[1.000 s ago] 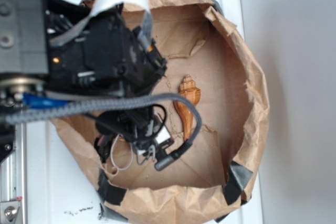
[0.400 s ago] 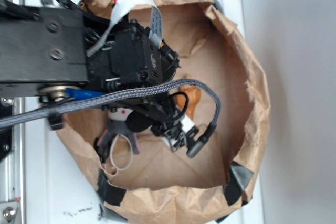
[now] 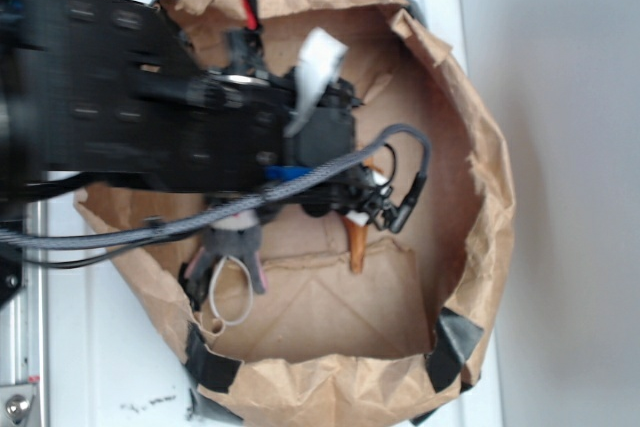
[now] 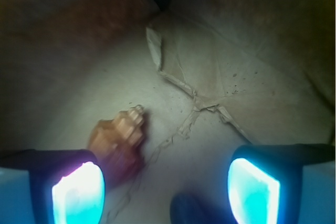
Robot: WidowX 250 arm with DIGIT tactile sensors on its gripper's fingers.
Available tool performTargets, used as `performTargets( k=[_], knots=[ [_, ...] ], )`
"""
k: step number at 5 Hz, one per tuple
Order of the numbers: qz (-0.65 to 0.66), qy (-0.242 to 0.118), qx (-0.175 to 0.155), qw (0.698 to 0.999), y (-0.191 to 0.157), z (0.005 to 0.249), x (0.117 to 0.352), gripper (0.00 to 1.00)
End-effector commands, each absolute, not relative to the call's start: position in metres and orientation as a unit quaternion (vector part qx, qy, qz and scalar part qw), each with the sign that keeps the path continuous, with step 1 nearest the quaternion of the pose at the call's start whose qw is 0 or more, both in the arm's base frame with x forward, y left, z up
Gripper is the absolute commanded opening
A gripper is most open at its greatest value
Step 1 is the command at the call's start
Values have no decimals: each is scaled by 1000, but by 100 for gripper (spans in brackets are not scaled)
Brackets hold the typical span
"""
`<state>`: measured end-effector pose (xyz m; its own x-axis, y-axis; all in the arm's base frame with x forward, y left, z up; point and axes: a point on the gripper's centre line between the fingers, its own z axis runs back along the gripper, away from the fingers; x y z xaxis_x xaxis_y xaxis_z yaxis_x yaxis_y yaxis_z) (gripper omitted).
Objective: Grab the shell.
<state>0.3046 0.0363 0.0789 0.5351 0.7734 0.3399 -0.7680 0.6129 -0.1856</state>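
Observation:
The shell is orange-brown and ridged. It lies on the brown paper floor, just ahead of my left finger and mostly outside the gap. My gripper is open, with nothing between its glowing pads. In the exterior view the gripper hangs over the shell. Only the shell's tapering tail shows below the arm; the rest is hidden.
Everything sits inside a wide crumpled brown paper bag on a white table. A grey plush mouse lies left of the shell, with a wire loop below it. A grey cable arcs beside the gripper.
The arm has swung right and up across the bag, so the gripper now sits over the shell and covers most of it. The plush mouse has come into view.

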Motion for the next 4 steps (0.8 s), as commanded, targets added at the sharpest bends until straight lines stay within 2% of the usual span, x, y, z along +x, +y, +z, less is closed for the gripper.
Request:
performTargets(
  k=[1, 4],
  knots=[
    [453, -195, -14, 870, 48, 76, 302, 100],
    [456, -159, -53, 874, 47, 82, 306, 100]
  ],
)
